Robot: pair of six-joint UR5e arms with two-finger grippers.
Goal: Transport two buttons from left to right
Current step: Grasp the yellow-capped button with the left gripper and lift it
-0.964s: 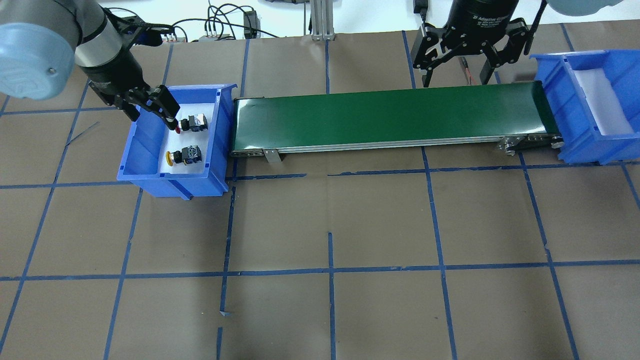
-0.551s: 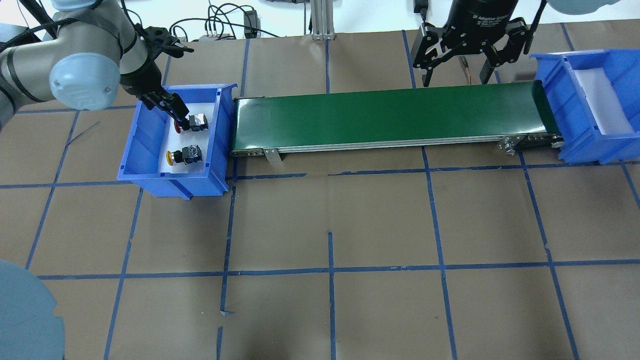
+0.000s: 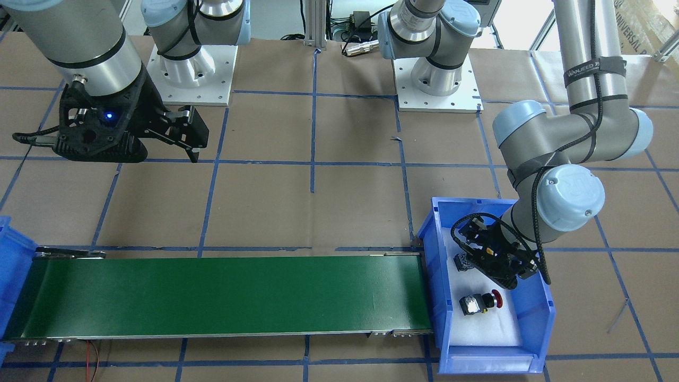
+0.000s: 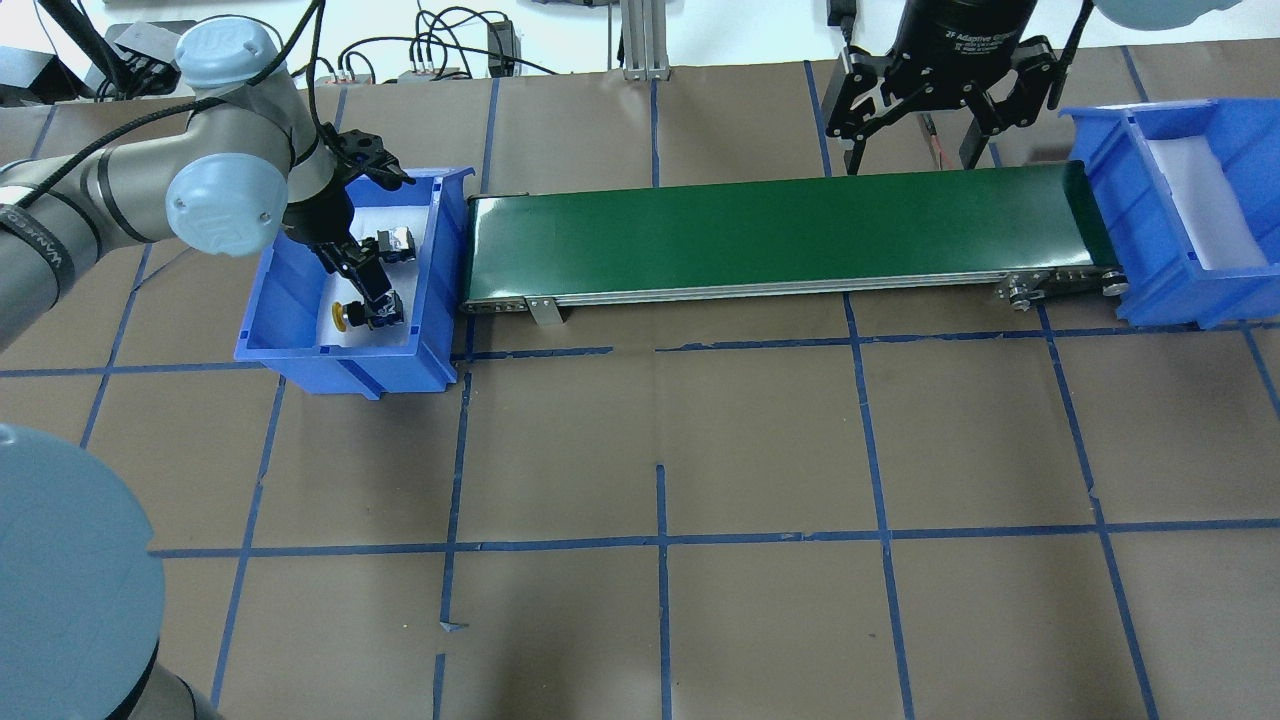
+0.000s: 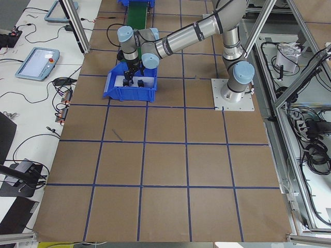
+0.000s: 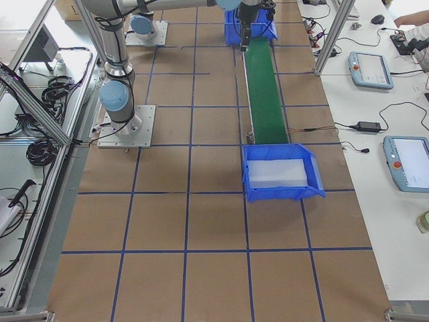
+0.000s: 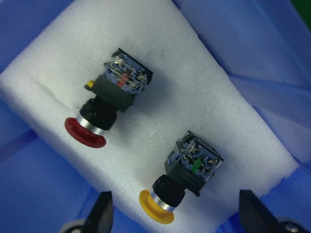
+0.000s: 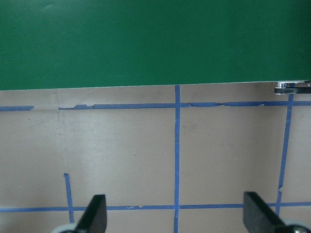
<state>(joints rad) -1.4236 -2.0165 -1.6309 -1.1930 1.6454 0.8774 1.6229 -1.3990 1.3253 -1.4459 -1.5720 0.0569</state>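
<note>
Two buttons lay on their sides on a white foam pad (image 7: pixel 204 92) inside the blue bin (image 4: pixel 340 362) at the left end of the green belt (image 4: pixel 780 235) in the overhead view. In the left wrist view the red button (image 7: pixel 109 104) sat upper left of centre and the yellow button (image 7: pixel 183 187) lower right, apart from each other, both caps pointing to the lower left. The left gripper (image 7: pixel 176 216) hung over the yellow one, its fingers (image 7: pixel 103 216) spread wide at the bottom edge of that view, holding nothing. At the upper right of the overhead view the right gripper (image 4: pixel 912 160) hovered behind the belt's right end, fingers wide apart and empty, near a second blue bin (image 4: pixel 1150 270) at the right edge.
</note>
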